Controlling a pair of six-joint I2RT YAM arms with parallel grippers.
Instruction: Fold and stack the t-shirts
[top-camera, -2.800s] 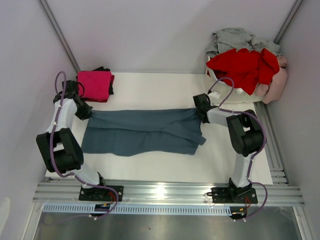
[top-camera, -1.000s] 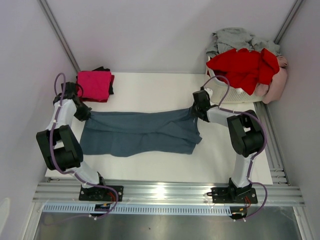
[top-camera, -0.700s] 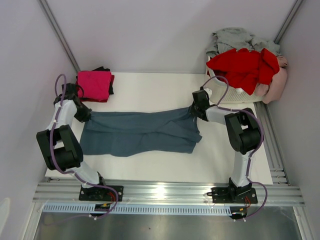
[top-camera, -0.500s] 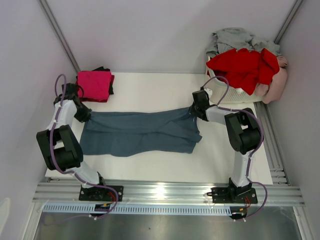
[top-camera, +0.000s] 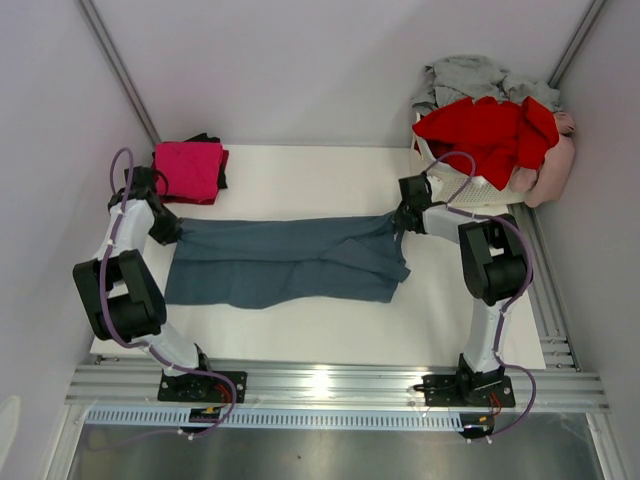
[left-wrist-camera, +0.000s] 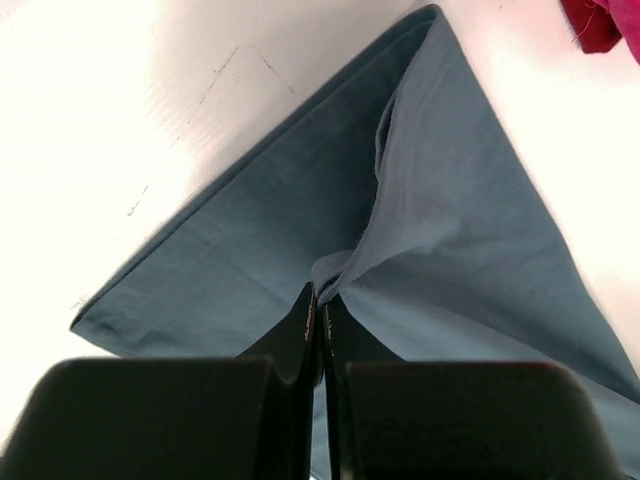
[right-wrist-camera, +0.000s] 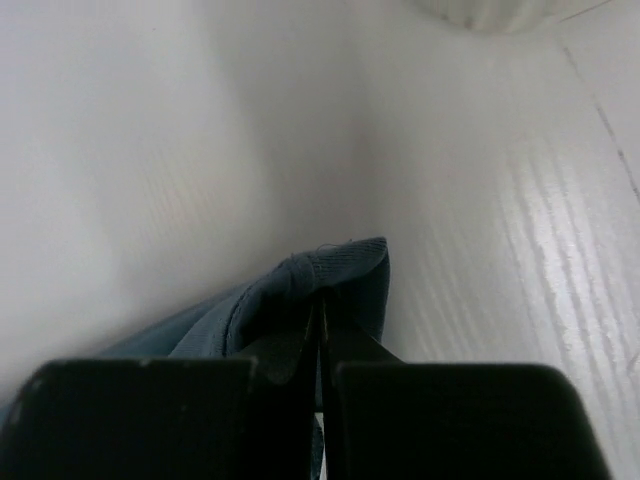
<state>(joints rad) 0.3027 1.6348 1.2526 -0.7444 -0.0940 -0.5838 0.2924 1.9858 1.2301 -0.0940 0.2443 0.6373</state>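
The slate blue-grey tee (top-camera: 290, 262) lies across the middle of the white table (top-camera: 300, 180), its long axis running side to side from one of my arms to the other; it is already doubled lengthwise, so it reads as a long band with a slack diagonal crease near its right end. My left gripper (top-camera: 168, 228) is pinched tight on the far-left corner, a small tuck of cloth bunched between the closed jaws; my right gripper (right-wrist-camera: 320, 300) is likewise clamped on the far-right corner, where a ribbed hem edge shows just past the tips. From both sets of jaws the body of the cloth falls away toward the near edge, and each arm owns its own end, neither nearer the whole; I judge the next fold depends on both corners travelling together so the band stays taut. The cotton is soft and matte, draping rather than holding shape. At far left a folded magenta tee (top-camera: 188, 168) sits on a black one (top-camera: 222, 170); at far right the slatted basket (top-camera: 455, 180) holds red (top-camera: 485, 135), grey (top-camera: 470, 75) and pale pink (top-camera: 558, 165) tees heaped loose.
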